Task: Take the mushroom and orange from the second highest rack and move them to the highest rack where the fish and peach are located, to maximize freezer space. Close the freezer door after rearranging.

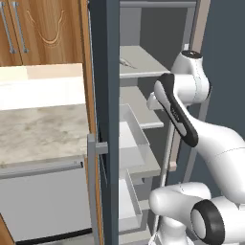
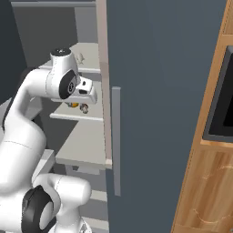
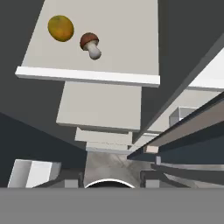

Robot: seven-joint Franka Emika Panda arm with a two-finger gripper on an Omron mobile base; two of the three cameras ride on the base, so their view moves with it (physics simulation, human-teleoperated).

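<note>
The round orange fruit (image 3: 61, 28) and the brown-capped white-stemmed mushroom (image 3: 90, 45) lie near each other on the flat grey second-highest rack (image 3: 113, 39). The gripper's fingers are open. The grey freezer door (image 2: 159, 113) stands open beside the rack.

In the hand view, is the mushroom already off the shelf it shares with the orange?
No: the mushroom lies on the same rack as the orange, close beside it.

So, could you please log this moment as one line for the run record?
phase: approach | orange and mushroom: side by side on second-highest rack, ungrasped | freezer door: open | jaws: open
</note>
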